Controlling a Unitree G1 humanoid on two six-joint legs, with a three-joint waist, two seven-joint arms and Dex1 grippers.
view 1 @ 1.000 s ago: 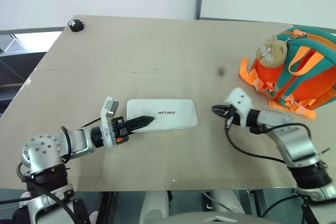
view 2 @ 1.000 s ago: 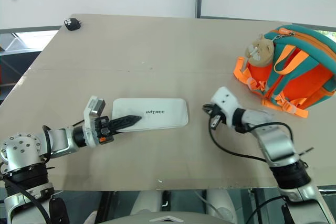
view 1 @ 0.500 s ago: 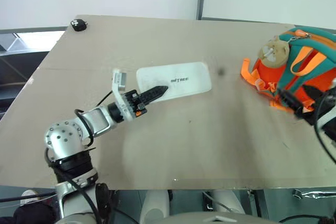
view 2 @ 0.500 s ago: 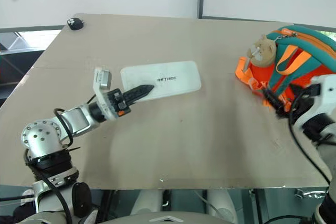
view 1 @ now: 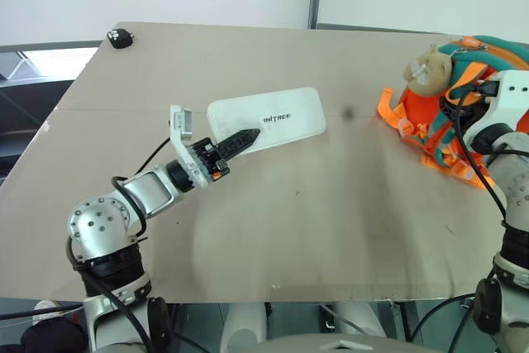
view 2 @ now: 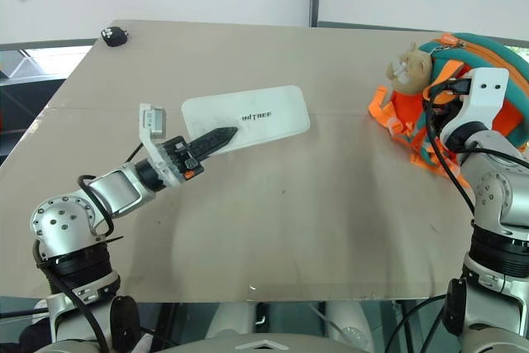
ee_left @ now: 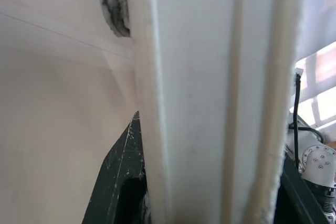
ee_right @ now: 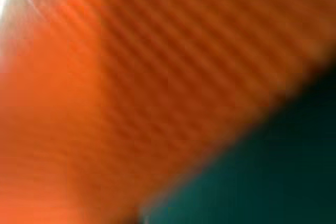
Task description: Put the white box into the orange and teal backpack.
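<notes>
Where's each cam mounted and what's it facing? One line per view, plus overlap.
Left eye: on the head, looking down over the table; both arms show, left pincer gripping the white box.
Right eye: same head spot, same scene; right arm at the backpack.
Left wrist: along its own dark fingers, facing the box's edge up close.
Right wrist: pressed against orange and teal fabric; no fingers visible.
Shared: both eyes and the left wrist see the box.

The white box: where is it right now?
In the left eye view the white box is held at its near-left end by the left gripper, left of table centre, well apart from the orange and teal backpack at the right edge.
</notes>
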